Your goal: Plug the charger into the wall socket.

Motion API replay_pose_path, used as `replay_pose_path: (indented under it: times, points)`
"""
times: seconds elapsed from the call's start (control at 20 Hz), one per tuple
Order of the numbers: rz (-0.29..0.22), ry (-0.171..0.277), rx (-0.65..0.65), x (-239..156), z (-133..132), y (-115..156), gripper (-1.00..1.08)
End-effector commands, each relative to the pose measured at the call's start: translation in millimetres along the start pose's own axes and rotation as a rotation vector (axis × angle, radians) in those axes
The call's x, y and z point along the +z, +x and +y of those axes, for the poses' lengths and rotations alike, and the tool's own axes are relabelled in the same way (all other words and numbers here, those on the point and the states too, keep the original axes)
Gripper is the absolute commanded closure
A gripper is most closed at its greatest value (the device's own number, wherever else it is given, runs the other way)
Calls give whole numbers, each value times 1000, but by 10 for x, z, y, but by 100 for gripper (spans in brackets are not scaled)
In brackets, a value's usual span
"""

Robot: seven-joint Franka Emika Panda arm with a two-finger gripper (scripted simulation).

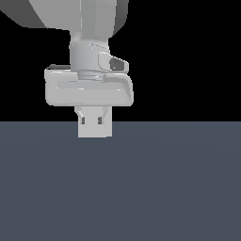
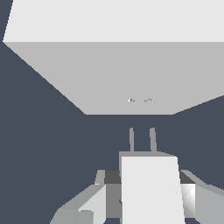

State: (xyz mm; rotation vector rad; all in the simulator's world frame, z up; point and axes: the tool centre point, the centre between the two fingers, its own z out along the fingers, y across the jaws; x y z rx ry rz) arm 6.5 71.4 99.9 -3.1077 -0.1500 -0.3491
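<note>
In the wrist view my gripper (image 2: 146, 188) is shut on the charger (image 2: 151, 188), a small white block held between the fingers (image 2: 94, 203). Its two short grey prongs (image 2: 142, 140) point at the wall socket (image 2: 127, 70), a large light-grey plate close ahead. The prongs stop short of the plate and sit a little to one side of its two tiny orange-brown holes (image 2: 140, 100). In the exterior view the gripper (image 1: 92, 121) hangs low over the floor, with a pale square block (image 1: 95, 129) at its fingertips. I cannot tell there whether that block is the charger or the socket.
A flat dark blue-grey floor (image 1: 164, 188) fills the lower half of the exterior view, under a black background. The arm's wrist and hand (image 1: 89, 89) fill the upper middle.
</note>
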Motion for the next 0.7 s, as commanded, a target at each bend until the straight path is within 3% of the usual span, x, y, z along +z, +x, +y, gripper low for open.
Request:
replay_pose_path:
  times: [0.0, 0.65]
  points:
    - [0, 0, 0, 17, 0, 85, 108]
    - [0, 0, 0, 79, 0, 352, 108]
